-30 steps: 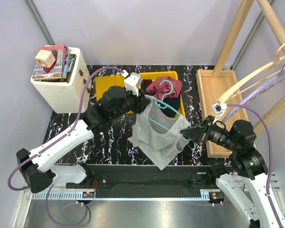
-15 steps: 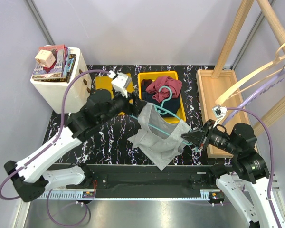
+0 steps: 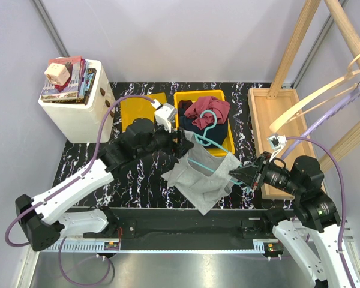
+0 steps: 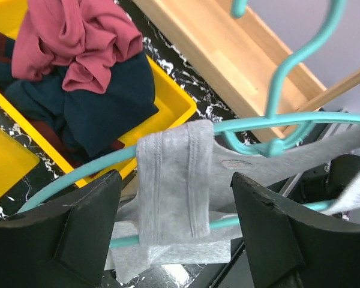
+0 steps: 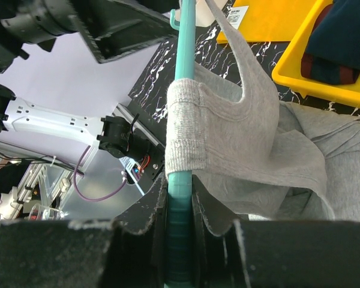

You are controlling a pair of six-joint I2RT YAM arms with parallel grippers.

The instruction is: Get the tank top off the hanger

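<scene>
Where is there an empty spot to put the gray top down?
Bare table lies between the left arm and the tank top, and the wooden tray looks empty. The yellow bin is crowded with clothes; the hanger fills the middle.

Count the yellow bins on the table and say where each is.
1. One yellow bin, holding clothes, sits at the back centre of the table; a flat yellow sheet lies left of it, partly behind the left arm.

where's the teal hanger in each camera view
top external: teal hanger at centre, hook over the yellow bin
left wrist: teal hanger arcs across mid-frame, hook upper right
right wrist: teal hanger upright, left of centre, clamped in the right gripper
shared landmark: yellow bin
</scene>
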